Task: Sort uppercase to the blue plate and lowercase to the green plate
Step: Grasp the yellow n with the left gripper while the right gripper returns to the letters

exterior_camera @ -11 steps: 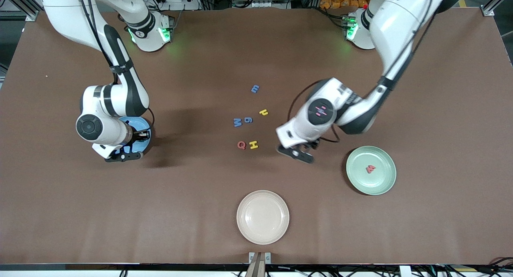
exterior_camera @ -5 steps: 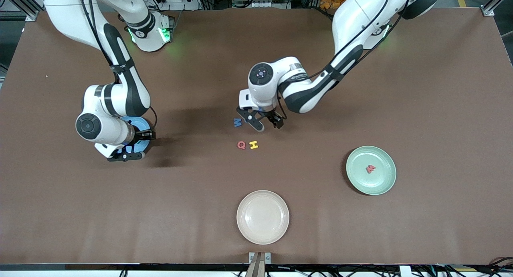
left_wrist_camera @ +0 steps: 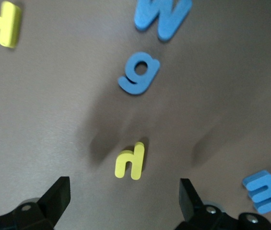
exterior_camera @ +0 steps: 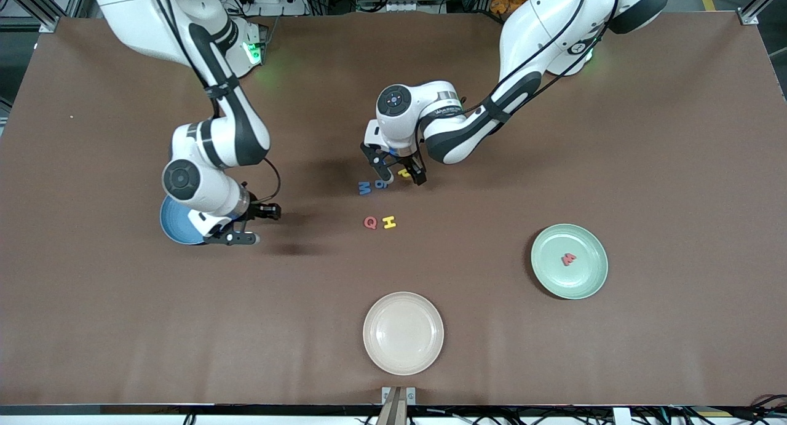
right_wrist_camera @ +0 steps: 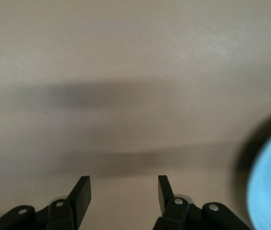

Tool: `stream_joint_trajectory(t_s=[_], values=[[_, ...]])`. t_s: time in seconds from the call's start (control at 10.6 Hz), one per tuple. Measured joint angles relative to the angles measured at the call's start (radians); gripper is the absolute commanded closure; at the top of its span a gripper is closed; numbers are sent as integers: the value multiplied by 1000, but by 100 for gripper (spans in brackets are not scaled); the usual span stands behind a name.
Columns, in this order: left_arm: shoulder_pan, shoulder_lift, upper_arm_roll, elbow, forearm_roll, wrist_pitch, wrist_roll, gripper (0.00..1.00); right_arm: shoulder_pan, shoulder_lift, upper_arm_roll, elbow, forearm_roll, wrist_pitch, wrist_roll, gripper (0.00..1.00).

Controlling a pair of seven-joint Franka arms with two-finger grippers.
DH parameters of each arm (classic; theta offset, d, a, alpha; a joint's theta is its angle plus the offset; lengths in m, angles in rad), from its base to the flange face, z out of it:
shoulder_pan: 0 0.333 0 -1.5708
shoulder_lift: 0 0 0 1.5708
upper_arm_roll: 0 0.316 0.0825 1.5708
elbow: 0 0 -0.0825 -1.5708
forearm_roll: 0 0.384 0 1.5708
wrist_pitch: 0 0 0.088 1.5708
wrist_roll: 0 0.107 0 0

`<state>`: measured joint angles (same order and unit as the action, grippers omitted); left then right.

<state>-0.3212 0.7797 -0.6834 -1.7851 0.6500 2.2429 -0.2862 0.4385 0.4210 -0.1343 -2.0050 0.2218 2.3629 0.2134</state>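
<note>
Inventory, one surface, brown. Left claw: over the yellow u, fingers spread wide w/ nothing between them, blue g and blue M just beside; blue m seen in left wrist view near one finger, hidden under the arm in front view. Right claw: low over bare surface at edge of blue plate, fingers parted, empty; a bit of teal showed inside the plate in right wrist view, shape not readable. Pink-red Q and yellow H: side by side, nearer the front cam than the M/g pair, apart from both claws. Green plate: toward left arm's end, red w lying in it. Cream plate: nearest the front cam, nothing in it. Blue plate: toward right arm's end, partly covered by right arm.
</note>
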Motion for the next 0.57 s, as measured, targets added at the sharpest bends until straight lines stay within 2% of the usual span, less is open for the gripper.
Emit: stream_joint_trajectory(t_s=[0.19, 0.38, 0.57], values=[[13, 0, -2, -34, 14, 47, 8, 0, 5, 2, 22, 0, 0, 55, 52, 42], [26, 0, -2, -50, 15, 83, 12, 0, 14, 9, 67, 2, 0, 91, 148, 42], [29, 0, -2, -53, 15, 114, 12, 6, 58, 19, 83, 9, 0, 97, 256, 41]])
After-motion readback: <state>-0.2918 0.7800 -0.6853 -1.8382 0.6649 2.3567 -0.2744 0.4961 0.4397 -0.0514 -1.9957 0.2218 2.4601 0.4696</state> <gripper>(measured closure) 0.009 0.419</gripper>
